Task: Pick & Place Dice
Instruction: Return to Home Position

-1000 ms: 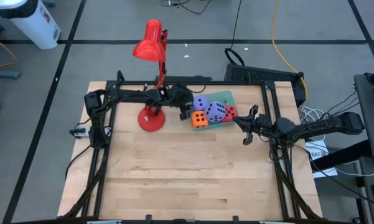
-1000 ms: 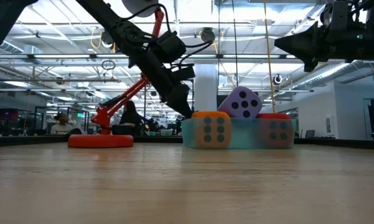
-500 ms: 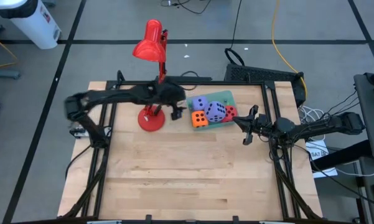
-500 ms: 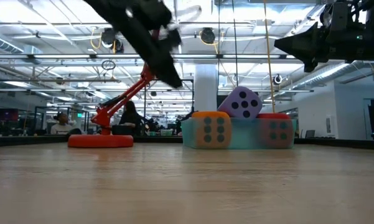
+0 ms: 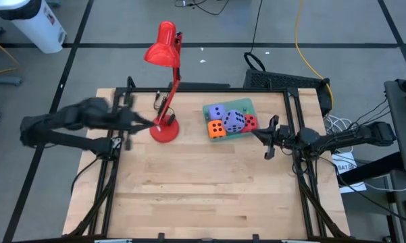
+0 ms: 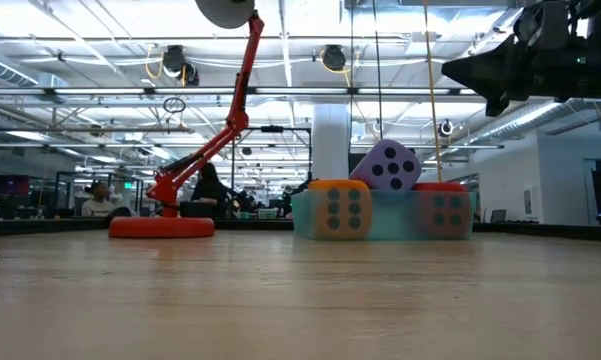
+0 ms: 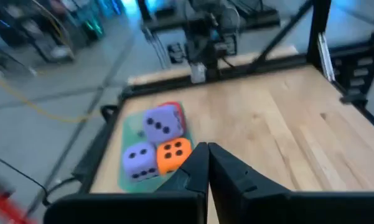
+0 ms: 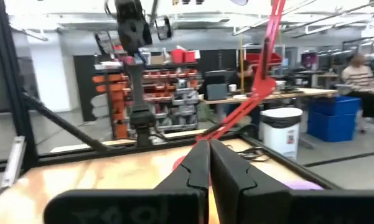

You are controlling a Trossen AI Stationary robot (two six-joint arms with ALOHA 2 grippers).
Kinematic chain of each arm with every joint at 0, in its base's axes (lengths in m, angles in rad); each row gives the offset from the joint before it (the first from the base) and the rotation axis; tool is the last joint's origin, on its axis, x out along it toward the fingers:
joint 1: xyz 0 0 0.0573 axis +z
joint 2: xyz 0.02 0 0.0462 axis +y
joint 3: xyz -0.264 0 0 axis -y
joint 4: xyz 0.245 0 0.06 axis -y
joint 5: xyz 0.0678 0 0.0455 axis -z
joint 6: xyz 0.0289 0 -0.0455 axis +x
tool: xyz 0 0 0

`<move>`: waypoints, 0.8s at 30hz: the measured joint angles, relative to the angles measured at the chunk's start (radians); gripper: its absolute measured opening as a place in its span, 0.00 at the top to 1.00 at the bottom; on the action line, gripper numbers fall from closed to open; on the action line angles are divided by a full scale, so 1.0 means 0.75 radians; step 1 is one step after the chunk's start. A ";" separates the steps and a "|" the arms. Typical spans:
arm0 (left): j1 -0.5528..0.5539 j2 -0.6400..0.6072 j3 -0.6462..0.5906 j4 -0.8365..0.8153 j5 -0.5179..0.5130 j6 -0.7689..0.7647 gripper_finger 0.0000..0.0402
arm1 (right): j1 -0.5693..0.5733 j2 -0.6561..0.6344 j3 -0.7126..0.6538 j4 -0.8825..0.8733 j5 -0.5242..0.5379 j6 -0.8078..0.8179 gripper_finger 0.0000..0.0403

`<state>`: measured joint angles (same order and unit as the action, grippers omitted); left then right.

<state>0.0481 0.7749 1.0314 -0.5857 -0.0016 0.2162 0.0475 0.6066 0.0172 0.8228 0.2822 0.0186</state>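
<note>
Several foam dice sit in a teal tray (image 5: 243, 105) at the table's far right of centre: an orange die (image 5: 217, 128), two lavender dice (image 5: 217, 112) (image 5: 234, 121) and a red die (image 5: 250, 122). In the low view one lavender die (image 6: 387, 165) sits tilted above the orange die (image 6: 339, 209) and the red die (image 6: 443, 210). My left gripper (image 7: 206, 154) is shut and empty, drawn back near the table's left side (image 5: 147, 122), well clear of the dice. My right gripper (image 5: 258, 132) hangs shut just right of the tray, touching nothing.
A red desk lamp stands on its round base (image 5: 165, 130) left of the tray, its arm (image 6: 235, 110) leaning over the far edge. A black frame (image 5: 209, 89) rings the table. Bare wood (image 5: 203, 182) fills the near half.
My left gripper has pulled away from the orange die, going fast toward the table's left edge and upward, passing the lamp and leaving the low view. The dice stay in the tray as they were. My right arm has kept still.
</note>
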 joint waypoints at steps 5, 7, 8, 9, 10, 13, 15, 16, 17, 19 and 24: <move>-0.052 -0.465 -0.402 0.155 -0.069 -0.037 0.99 | -0.013 -0.001 0.058 -0.128 -0.027 0.030 0.99; -0.051 -0.631 -0.558 0.226 -0.051 -0.020 0.99 | -0.029 0.000 0.093 -0.257 -0.026 0.035 0.99; -0.051 -0.703 -0.622 0.276 -0.036 -0.012 0.99 | -0.040 0.001 0.106 -0.322 -0.026 0.041 0.99; -0.051 -0.768 -0.682 0.324 -0.024 -0.003 0.99 | -0.052 0.003 0.122 -0.346 -0.027 0.045 0.99; -0.051 -0.823 -0.740 0.359 -0.020 -0.003 0.99 | -0.062 0.001 0.132 -0.330 -0.028 0.044 0.99; -0.051 -0.949 -0.839 0.463 0.049 -0.008 0.99 | -0.079 -0.013 0.124 -0.264 -0.033 0.025 0.99; -0.051 -1.030 -0.879 0.493 0.093 -0.006 0.99 | -0.080 -0.026 0.103 -0.207 -0.034 0.032 0.99; -0.052 -1.028 -0.891 0.542 0.103 -0.008 0.99 | -0.080 -0.038 0.090 -0.186 -0.035 0.034 0.99; -0.051 -1.024 -0.907 0.539 0.100 -0.011 1.00 | -0.080 -0.052 0.081 -0.156 -0.050 0.034 0.99; -0.050 -1.026 -0.923 0.483 0.104 -0.023 1.00 | -0.081 -0.082 0.061 -0.135 -0.101 0.031 0.99; -0.048 -1.003 -1.045 0.591 0.110 -0.006 1.00 | -0.081 -0.151 0.010 -0.130 -0.102 0.066 0.99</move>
<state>0.0121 0.0225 0.2477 -0.1423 0.0813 0.2113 -0.0135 0.4933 0.0249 0.7255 0.2055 0.0682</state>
